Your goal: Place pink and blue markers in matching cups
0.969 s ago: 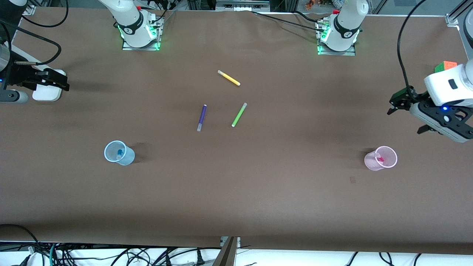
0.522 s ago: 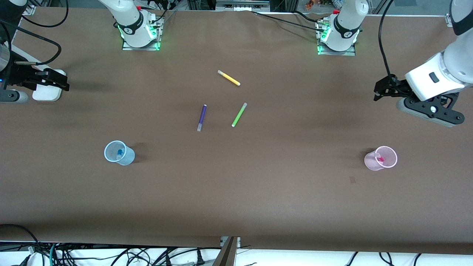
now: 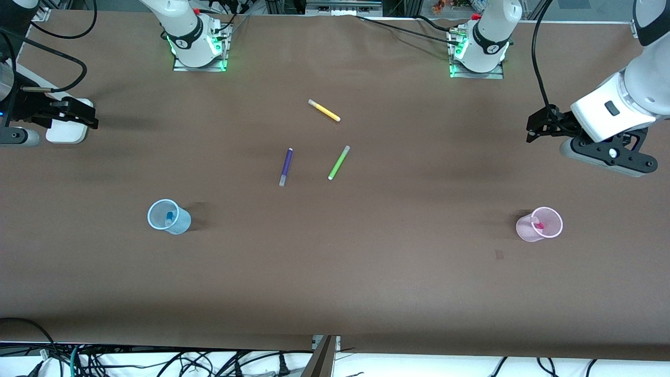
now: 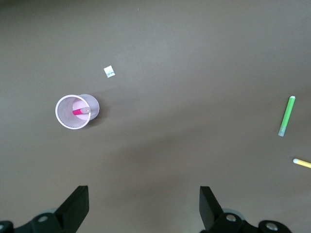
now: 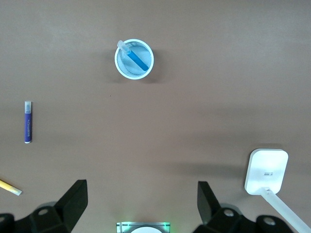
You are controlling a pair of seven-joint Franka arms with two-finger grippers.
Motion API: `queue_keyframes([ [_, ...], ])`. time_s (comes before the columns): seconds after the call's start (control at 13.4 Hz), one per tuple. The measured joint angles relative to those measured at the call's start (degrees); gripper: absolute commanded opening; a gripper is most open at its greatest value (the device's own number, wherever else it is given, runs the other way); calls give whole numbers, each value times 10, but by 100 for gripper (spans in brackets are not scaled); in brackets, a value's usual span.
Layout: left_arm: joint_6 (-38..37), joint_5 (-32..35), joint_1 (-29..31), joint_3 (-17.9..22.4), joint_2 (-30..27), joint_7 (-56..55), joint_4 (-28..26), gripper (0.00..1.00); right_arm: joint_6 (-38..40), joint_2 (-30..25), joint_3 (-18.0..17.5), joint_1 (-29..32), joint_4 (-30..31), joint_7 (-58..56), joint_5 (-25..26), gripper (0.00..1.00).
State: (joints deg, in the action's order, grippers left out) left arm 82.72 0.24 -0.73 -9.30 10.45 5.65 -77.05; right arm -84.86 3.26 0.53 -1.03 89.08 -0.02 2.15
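The pink marker [image 3: 538,225] stands in the pale pink cup [image 3: 527,231] toward the left arm's end of the table; both show in the left wrist view, marker [image 4: 77,111] in cup [image 4: 92,107]. The blue marker [image 3: 169,217] stands in the light blue cup [image 3: 180,222] toward the right arm's end; in the right wrist view the marker [image 5: 135,58] leans inside the cup [image 5: 146,65]. My left gripper [image 3: 535,127] is open and empty, up over bare table above the pink cup. My right gripper [image 3: 86,115] is open and empty at the table's edge.
A purple pen [image 3: 285,166], a lime-green pen [image 3: 338,163] and a yellow pen [image 3: 324,110] lie mid-table. A white flat device [image 3: 65,133] lies under my right gripper. A small paper scrap [image 4: 109,72] lies near the pink cup.
My left arm has risen and swung toward the table's middle, away from the pink cup, slowing in the last half second. The right arm has not moved.
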Motion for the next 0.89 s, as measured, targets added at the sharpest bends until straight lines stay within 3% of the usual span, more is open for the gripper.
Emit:
queue_keyframes([
  [0.45,28,0,-33,1,-71,-101,-83,100,0,0,0,0,0,0,0,100],
  [0.89,109,0,-35,5,-79,-122,-115,100,0,0,0,0,0,0,0,100],
])
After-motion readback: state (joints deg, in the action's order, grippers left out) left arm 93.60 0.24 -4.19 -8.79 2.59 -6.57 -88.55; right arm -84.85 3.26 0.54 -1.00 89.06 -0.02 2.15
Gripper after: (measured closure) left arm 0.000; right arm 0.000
